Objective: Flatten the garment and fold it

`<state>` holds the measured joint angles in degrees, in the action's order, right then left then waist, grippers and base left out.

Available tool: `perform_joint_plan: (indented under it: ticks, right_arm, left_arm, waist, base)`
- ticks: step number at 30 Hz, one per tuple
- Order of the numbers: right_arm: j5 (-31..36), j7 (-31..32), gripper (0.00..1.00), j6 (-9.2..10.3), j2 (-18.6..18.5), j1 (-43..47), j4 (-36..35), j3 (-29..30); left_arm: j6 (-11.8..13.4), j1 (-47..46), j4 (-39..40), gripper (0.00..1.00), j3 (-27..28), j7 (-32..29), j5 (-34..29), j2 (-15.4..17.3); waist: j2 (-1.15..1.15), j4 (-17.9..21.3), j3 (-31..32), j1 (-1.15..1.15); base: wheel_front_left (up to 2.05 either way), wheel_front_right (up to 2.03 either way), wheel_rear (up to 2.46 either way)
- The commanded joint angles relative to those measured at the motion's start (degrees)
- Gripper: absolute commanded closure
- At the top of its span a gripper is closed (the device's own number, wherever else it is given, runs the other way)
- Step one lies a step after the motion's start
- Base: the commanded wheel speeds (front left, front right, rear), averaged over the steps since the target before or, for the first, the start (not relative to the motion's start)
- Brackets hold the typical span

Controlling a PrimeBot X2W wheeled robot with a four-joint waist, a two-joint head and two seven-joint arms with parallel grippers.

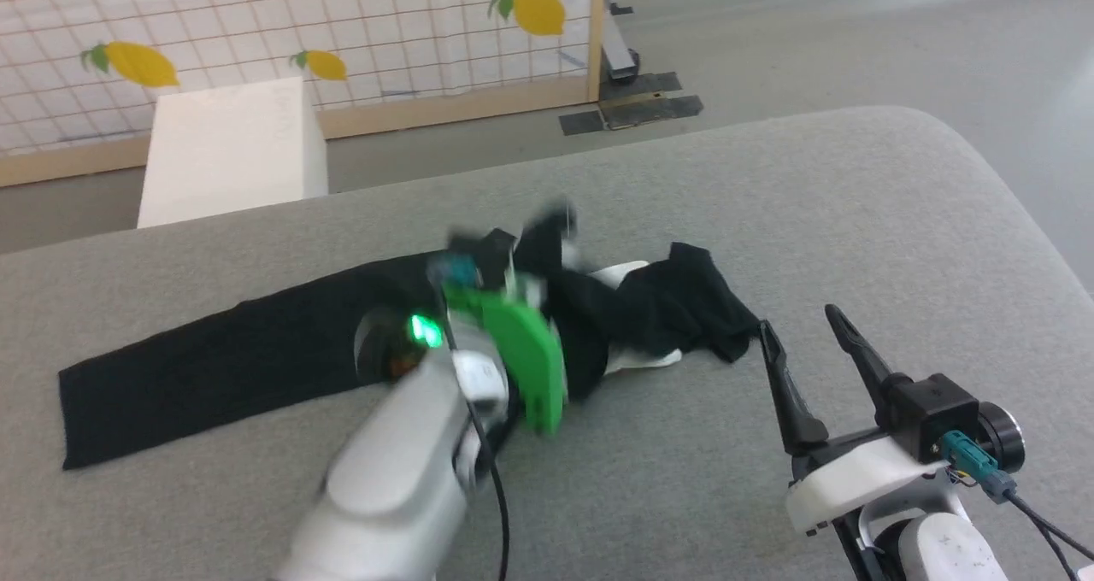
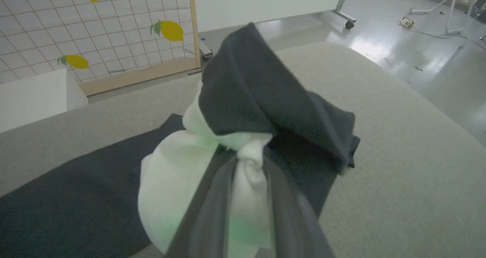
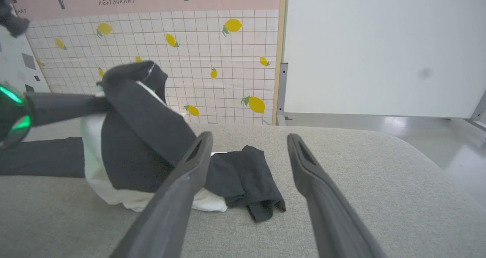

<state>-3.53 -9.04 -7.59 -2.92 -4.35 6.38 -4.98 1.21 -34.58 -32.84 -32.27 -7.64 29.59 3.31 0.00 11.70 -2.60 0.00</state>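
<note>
The garment (image 1: 658,308) lies bunched mid-way across the grey cushioned surface (image 1: 855,222). The left gripper (image 2: 248,163) is pinched on a twisted wad of white body and black sleeve, lifted clear of the cushion, probably to shake the tangle loose before spreading it. One black sleeve (image 1: 214,367) stretches flat toward the robot's left. The other sleeve (image 1: 692,303) is crumpled just beyond the right gripper (image 1: 796,320), whose jaws stand wide and empty, seemingly ready to take it. The white box (image 1: 231,149) and lemon-print panel (image 1: 385,34) sit well apart; only the garment's own overlapping folds obstruct flattening.
</note>
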Motion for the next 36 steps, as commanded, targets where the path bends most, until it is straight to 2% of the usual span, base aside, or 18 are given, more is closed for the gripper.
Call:
perform_joint_plan:
  ticks: [1, 7, 8, 9, 12, 17, 18, 19, 23, 26, 29, 36]
  right_arm:
    - [0.05, 0.18, 0.0, 0.1, 0.04, 0.89, -0.33, -0.02]
    - [0.18, 0.65, 0.0, 0.1, 0.04, 1.66, -0.25, 0.11]
    - [0.19, 0.72, 0.0, 0.1, 0.04, 1.76, -0.22, 0.16]
    - [0.18, 0.83, 0.0, 0.1, 0.04, 1.84, -0.18, 0.14]
    - [0.15, 1.07, 0.0, 0.1, 0.04, 1.93, -0.31, 0.14]
    - [0.17, 1.39, 0.0, 0.1, 0.04, 2.44, -1.29, 0.63]
    - [0.16, 1.51, 0.0, 0.1, 0.04, 2.75, -1.84, 0.96]
    - [0.15, 1.54, 0.0, 0.1, 0.04, 2.83, -2.02, 1.1]
    - [0.05, 1.5, 0.0, 0.1, 0.04, 2.84, -2.58, 1.45]
    - [-0.15, 1.32, 0.0, 0.1, 0.04, 2.45, -2.75, 1.39]
    - [-0.56, 0.88, 0.0, 0.1, 0.04, 1.77, -2.6, 1.07]
    - [-1.61, -0.2, 0.0, 0.1, 0.04, 0.4, -1.54, 0.27]
  left_arm:
    - [-0.76, 2.33, -1.93, 1.0, -1.46, -1.98, 1.03, -0.18]
    - [-3.03, 8.73, -7.17, 1.0, -6.58, -8.03, 4.42, -0.38]
    - [-3.51, 9.55, -7.15, 0.83, -7.16, -8.69, 5.3, -0.4]
    - [-4.08, 10.46, -6.88, 0.0, -7.92, -9.39, 6.26, -0.4]
    - [-4.33, 12.12, -5.46, 0.0, -8.57, -9.19, 7.64, -0.41]
    - [-1.7, 14.56, 1.19, 0.0, -5.1, -0.19, 7.68, 1.12]
    - [0.99, 16.6, 6.57, 0.0, -2.69, 4.75, 6.8, 3.52]
    - [2.21, 17.31, 8.67, 0.0, -2.09, 6.09, 5.97, 4.75]
    - [7.1, 18.94, 15.45, 0.0, 0.61, 10.38, 2.97, 8.68]
    - [9.3, 18.46, 18.64, 0.0, 1.94, 11.75, 1.75, 9.86]
    - [9.62, 15.94, 19.66, 0.0, 1.76, 10.88, 0.92, 10.04]
    - [7.77, 5.46, 15.44, 0.0, -0.37, 5.07, -0.54, 8.96]
  waist:
    - [0.0, 1.08, 0.03, 0.0]
    - [0.0, 0.37, 0.41, 0.0]
    - [0.0, 0.05, 0.58, 0.0]
    - [0.0, -0.32, 0.79, 0.0]
    - [0.0, -1.42, 1.29, 0.0]
    - [0.0, -3.21, 1.91, 0.0]
    - [0.0, -3.99, 1.95, 0.0]
    - [0.0, -4.22, 1.85, 0.0]
    - [0.0, -4.72, 1.24, 0.0]
    - [0.0, -4.53, 0.39, 0.0]
    - [0.0, -3.7, -0.6, 0.0]
    - [0.0, -0.37, -3.12, 0.0]
  base:
    - [0.0, 0.0, 0.0]
    - [0.0, 0.0, 0.0]
    - [0.0, 0.0, 0.0]
    - [0.0, 0.0, 0.0]
    - [0.0, 0.0, 0.0]
    - [0.0, 0.0, 0.0]
    - [0.0, 0.0, 0.0]
    - [0.0, 0.0, 0.0]
    - [0.0, 0.0, 0.0]
    - [0.0, 0.0, 0.0]
    - [0.0, 0.0, 0.0]
    - [0.0, 0.0, 0.0]
